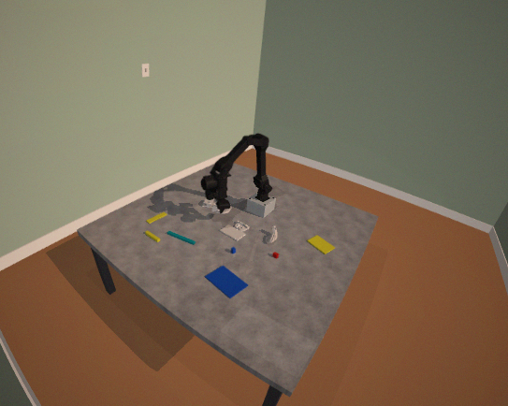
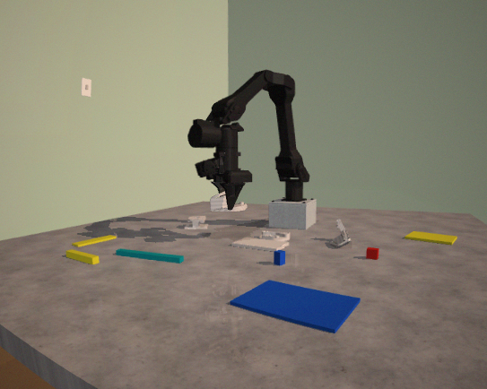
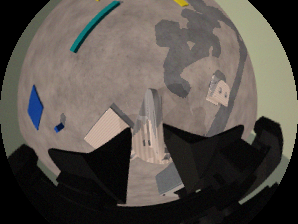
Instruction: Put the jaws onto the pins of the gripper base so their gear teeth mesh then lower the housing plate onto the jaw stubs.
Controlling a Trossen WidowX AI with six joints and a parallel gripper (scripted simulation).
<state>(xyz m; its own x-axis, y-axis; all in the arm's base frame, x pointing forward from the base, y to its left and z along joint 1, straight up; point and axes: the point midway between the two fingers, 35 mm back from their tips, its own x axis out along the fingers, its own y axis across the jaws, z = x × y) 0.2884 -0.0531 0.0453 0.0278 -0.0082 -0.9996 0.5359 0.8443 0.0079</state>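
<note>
White jaw piece [image 1: 228, 210] [image 2: 239, 207] [image 3: 148, 135]: gripped between the claw's fingers [image 2: 232, 196], above the table [image 1: 189, 262] [image 2: 163, 305] [image 3: 120, 60]. Left to right in the exterior view: two yellow bars [image 1: 156, 218] [image 2: 82, 256]; teal stick [image 1: 181, 238] [image 2: 149, 255] [image 3: 93, 25]; small white block [image 1: 210, 204] [image 2: 195, 220] [image 3: 218, 92]; flat white part [image 1: 231, 232] [image 2: 255, 243] [image 3: 107, 127], near a blue block [image 1: 233, 250] [image 2: 279, 257] [image 3: 59, 127]; white angled piece [image 1: 273, 235] [image 2: 341, 237]; red cube [image 1: 275, 255] [image 2: 372, 254]; yellow slab [image 1: 321, 244] [image 2: 430, 237].

Two yellow bars [image 1: 156, 218] [image 1: 152, 236] [image 2: 94, 241] [image 2: 82, 256] [image 3: 181, 3], one teal bar [image 1: 181, 238] [image 2: 150, 256] [image 3: 94, 25], one red cube [image 1: 275, 255] [image 2: 372, 254]
</note>
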